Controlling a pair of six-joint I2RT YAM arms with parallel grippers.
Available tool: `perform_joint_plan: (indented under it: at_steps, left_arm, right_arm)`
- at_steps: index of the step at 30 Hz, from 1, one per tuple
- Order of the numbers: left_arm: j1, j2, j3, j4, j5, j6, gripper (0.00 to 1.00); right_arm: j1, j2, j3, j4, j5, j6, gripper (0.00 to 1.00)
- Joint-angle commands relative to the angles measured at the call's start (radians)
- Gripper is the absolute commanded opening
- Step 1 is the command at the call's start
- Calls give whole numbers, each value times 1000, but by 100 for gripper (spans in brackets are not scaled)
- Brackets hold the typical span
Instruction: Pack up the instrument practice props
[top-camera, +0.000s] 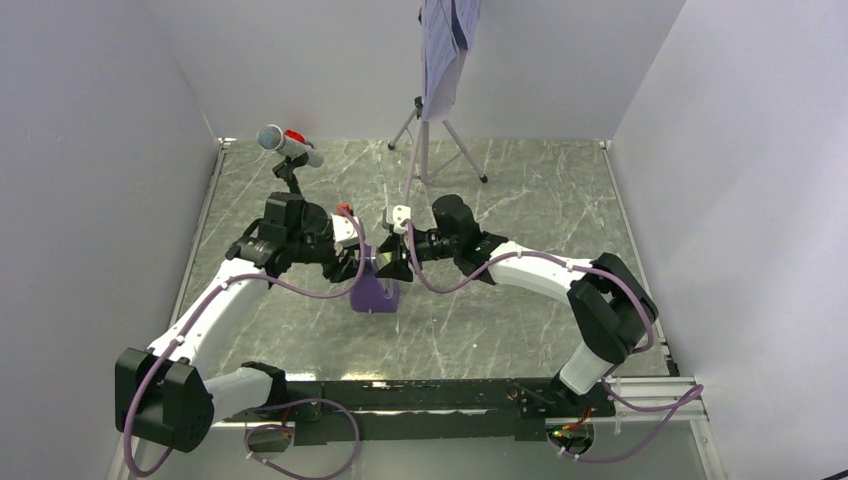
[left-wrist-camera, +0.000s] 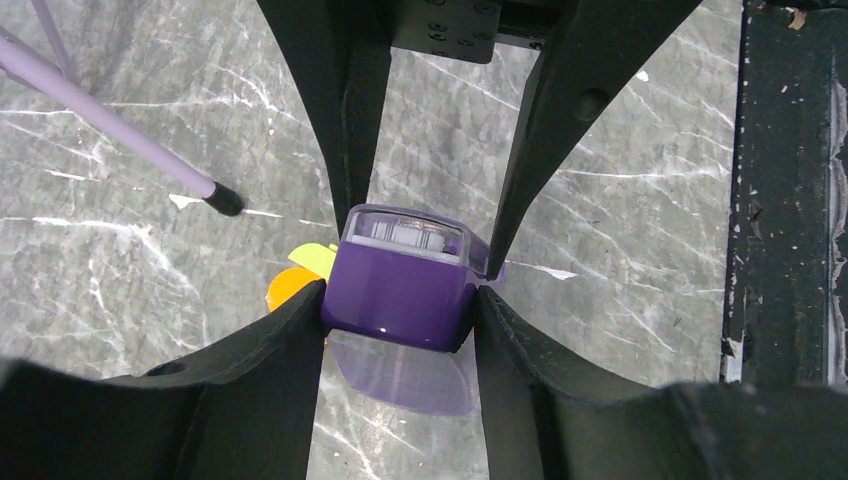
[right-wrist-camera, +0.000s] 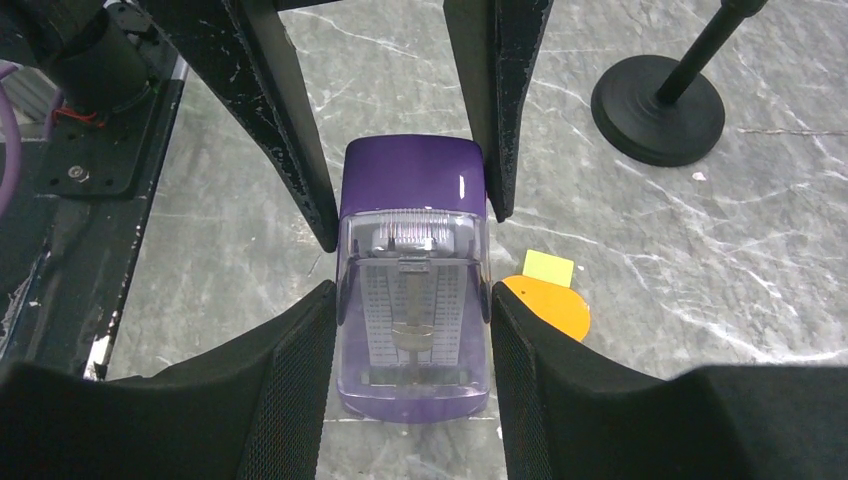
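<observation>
As we look down, purple metronome (top-camera: 373, 292) stands upright mid-frame, tip upward.
Half-closed, left gripper (left-wrist-camera: 398, 300) and right gripper (right-wrist-camera: 412, 300) both clamp its sides.

The left arm rises from its base at the near left, folds at a low black elbow and runs its white forearm toward the middle of the surface. The right arm mirrors it from the near right, its elbow out to the right and its forearm reaching left. Both wrists are level and face each other. The left end effector (top-camera: 350, 262) and right end effector (top-camera: 392, 262) meet nearly tip to tip. Each has its two fingers part closed and pressed against opposite sides of the purple metronome (top-camera: 372, 292).
</observation>
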Motion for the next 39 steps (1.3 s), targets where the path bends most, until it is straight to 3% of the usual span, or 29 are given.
perform_joint_plan:
  at_steps: [1, 6, 8, 11, 16, 18, 20, 22, 28, 34, 39]
  left_arm:
    - [-70, 59, -51, -69, 11, 27, 1]
    - [-72, 49, -57, -63, -13, 20, 2]
    - [-69, 38, -49, -59, -29, -6, 15]
    - [-51, 19, -20, -67, -24, -35, 39]
    - [-28, -8, 49, -105, -12, -84, 59]
    - [-19, -20, 80, -120, -10, -93, 73]
    - [-9, -31, 109, -149, -13, -97, 77]
    - [4, -46, 137, -178, -16, -95, 84]
    - [50, -109, 185, -246, -62, -102, 90]
    - [98, -176, 85, -134, -124, -241, 87]
    - [131, -200, 59, -51, -233, -360, 81]
  right_arm:
    - [57, 125, 13, -42, 156, -76, 0]
    - [59, 114, 15, -50, 166, -67, 0]
    - [58, 99, 13, -62, 176, -82, 0]
    - [57, 69, 22, -95, 189, -106, 22]
    - [52, 11, 64, -193, 173, -87, 51]
    - [51, -8, 83, -235, 155, -66, 65]
    - [48, -35, 92, -264, 110, -36, 85]
    - [46, -59, 100, -280, 84, -11, 99]
    - [35, -79, 142, -392, 111, -62, 100]
    - [32, -86, 186, -455, 316, -250, 100]
    - [32, -91, 246, -542, 397, -425, 100]
